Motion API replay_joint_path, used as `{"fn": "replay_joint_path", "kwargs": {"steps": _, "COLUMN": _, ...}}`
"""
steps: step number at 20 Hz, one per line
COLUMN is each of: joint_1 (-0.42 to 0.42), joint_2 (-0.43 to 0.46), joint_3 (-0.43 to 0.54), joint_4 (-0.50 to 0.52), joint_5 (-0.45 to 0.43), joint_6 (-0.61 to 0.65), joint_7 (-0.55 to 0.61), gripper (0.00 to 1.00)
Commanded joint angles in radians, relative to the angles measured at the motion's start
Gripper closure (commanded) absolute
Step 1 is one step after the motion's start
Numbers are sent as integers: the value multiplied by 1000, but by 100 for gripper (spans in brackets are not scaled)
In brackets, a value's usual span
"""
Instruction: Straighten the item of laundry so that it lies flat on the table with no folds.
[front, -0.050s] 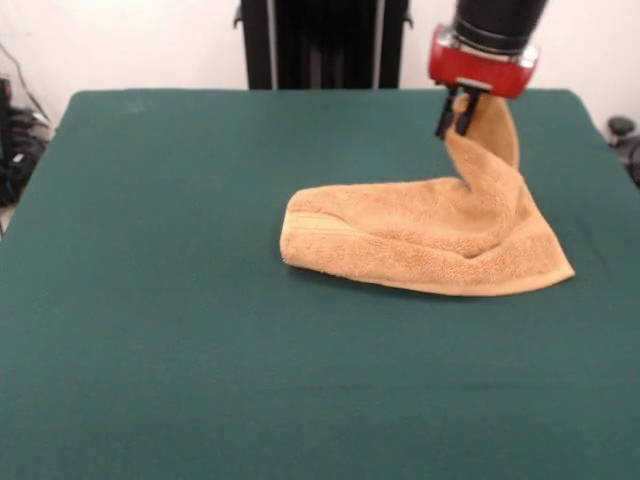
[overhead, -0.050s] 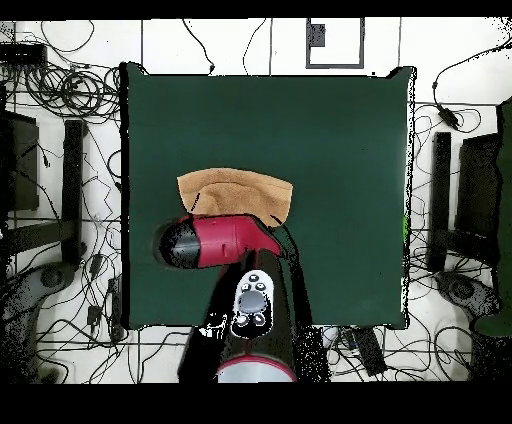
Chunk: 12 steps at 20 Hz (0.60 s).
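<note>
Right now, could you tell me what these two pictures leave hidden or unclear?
- Overhead view: the arm covers the gripper and the towel's near edge.
- Front view: the towel's lifted corner hides the table behind it, and the gripper's hold on it looks shut but small.

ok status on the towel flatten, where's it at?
Pincer shut on towel corner, lifted off the table. Rest of towel on the felt, folded, not flat. Nothing in the way.

the towel (front, -0.050s: 420, 245) lies folded on the table (front, -0.050s: 160, 350), one corner lifted up in the pincer (front, -0.050s: 457, 112).
</note>
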Motion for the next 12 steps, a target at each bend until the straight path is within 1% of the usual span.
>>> {"fn": "replay_joint_path", "kwargs": {"steps": 1, "joint_1": 15, "joint_2": -6, "joint_3": 76, "joint_4": 72, "joint_5": -58, "joint_6": -3, "joint_7": 9, "gripper": 100}}
{"fn": "replay_joint_path", "kwargs": {"steps": 7, "joint_1": -2, "joint_2": -13, "joint_3": 99, "joint_4": 79, "joint_5": -64, "joint_6": 5, "joint_7": -4, "gripper": 100}}
{"fn": "replay_joint_path", "kwargs": {"steps": 12, "joint_1": 14, "joint_2": -12, "joint_3": 103, "joint_4": 69, "joint_5": -44, "joint_6": 25, "joint_7": 28, "gripper": 100}}
